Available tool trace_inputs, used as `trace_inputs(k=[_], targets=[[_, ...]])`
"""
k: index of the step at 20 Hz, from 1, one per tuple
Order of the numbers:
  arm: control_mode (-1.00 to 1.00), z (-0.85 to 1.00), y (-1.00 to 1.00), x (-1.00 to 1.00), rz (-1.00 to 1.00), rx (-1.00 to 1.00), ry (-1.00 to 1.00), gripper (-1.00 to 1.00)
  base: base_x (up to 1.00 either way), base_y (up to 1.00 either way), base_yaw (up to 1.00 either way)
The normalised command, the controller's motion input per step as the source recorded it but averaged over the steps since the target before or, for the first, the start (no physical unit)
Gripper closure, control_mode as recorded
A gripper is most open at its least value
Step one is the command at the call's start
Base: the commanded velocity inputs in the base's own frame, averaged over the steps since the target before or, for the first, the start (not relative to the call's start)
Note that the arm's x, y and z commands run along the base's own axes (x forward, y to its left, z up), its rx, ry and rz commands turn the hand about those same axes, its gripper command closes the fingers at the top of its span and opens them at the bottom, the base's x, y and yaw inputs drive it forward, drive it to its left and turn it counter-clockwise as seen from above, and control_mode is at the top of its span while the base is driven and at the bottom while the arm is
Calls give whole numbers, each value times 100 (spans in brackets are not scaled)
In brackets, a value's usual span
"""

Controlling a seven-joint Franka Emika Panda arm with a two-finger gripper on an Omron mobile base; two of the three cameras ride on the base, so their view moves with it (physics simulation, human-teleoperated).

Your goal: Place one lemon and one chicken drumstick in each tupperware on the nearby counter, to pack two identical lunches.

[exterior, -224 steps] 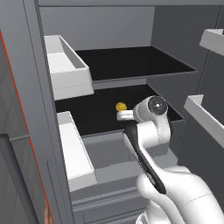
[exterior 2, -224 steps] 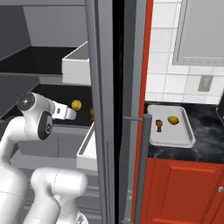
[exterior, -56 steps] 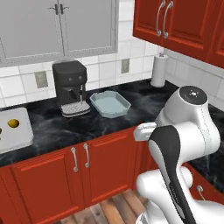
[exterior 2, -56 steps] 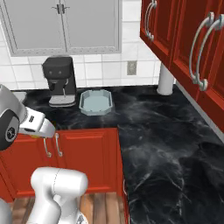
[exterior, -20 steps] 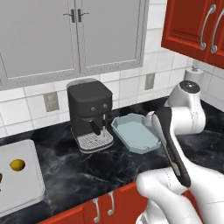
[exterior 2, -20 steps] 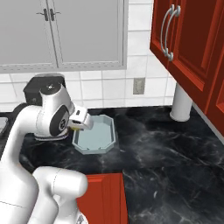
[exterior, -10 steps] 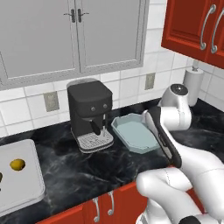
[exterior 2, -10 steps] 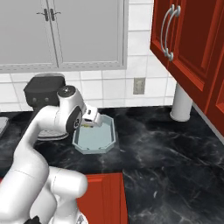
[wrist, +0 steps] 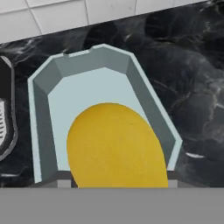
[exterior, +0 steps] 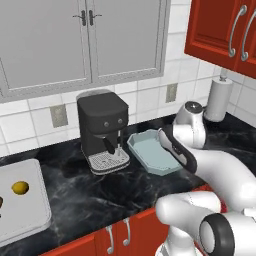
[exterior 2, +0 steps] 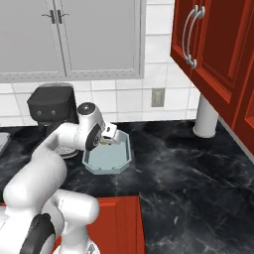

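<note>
- Yellow is what dominates the hand view: the lemon (wrist: 116, 146) is held close under the camera, directly above the pale blue tupperware (wrist: 94, 83).
- The gripper (exterior 2: 108, 136) is clamped on the lemon; in the right base view a sliver of yellow is seen between the fingers, over the tray's far part.
- Compared with one second ago, the hand has been carried from beside the blue tupperware to a position over its interior. Further back, the base has been driven here from the open fridge where the lemon was picked.
- Judgement: the carry is nearly done. What is left of this step is a short lowering and a release into the tray.
- The blue tupperware is seen empty in all three views, so no item has yet been packed in it.
- In the left base view the whitish-grey tupperware (exterior: 30, 210) is shown at the far left of the counter (exterior: 100, 190), well apart from the blue one (exterior: 150, 152). A second lemon (exterior: 20, 188) lies in it, and a dark shape at the frame edge cannot be identified.
- In that view the arm blocks the gripper, so the grip cannot be checked there.
- The coffee machine (exterior: 102, 130) stands just beside the blue tray, on its left.
- The paper towel roll (exterior 2: 205, 118) stands by the wall, further right.
</note>
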Motion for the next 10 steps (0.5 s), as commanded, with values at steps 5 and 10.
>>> trace_inputs(k=[5,10], targets=[[-100,-46,0,46,0,0,0,100,0,0,0],[-100,-37,-1,47,0,0,0,100,0,0,0]])
